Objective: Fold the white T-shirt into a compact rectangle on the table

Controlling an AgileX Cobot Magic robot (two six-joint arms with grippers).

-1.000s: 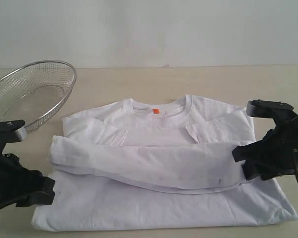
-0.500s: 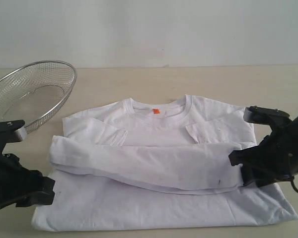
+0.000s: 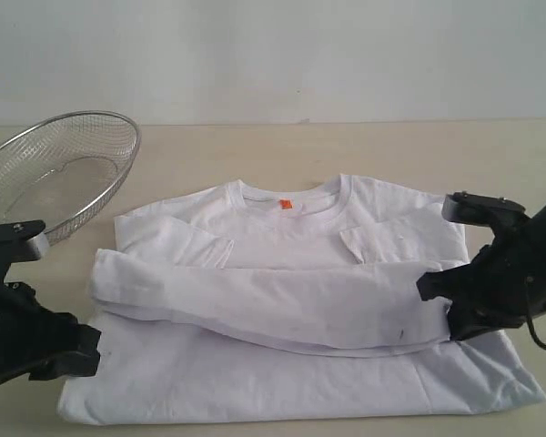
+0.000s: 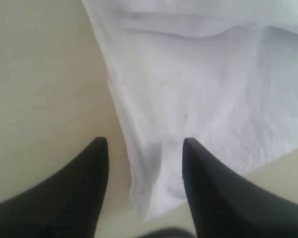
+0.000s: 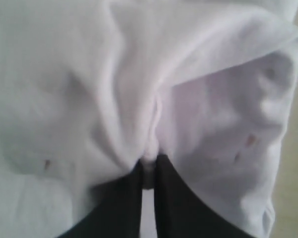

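Pale beige matte worktop (image 3: 255,150) is seen stretching back to a plain whitish wall (image 3: 255,55), the seam between them running level across the exterior view. A round wire-mesh basket (image 3: 59,173) is tilted at the far left, near the shirt's left shoulder.

The white T-shirt (image 3: 282,273) is laid flat on the middle of the worktop, with its collar to the far side and a small orange neck tag (image 3: 286,204) showing inside it. Both short sleeves are turned inward. A broad fold of cloth is drawn across the middle from left to right (a few faint grey marks are visible on it).

At the shirt's near left corner the left fingers (image 4: 89,188) are held apart, with the hem edge lying between them; contact with the cloth cannot be told. At the right end of the fold the right fingers (image 5: 126,203) are pressed together on a pinch of the white fabric, which is puckered into creases around the tips. Bare beige surface is seen beside the cloth in both wrist views.
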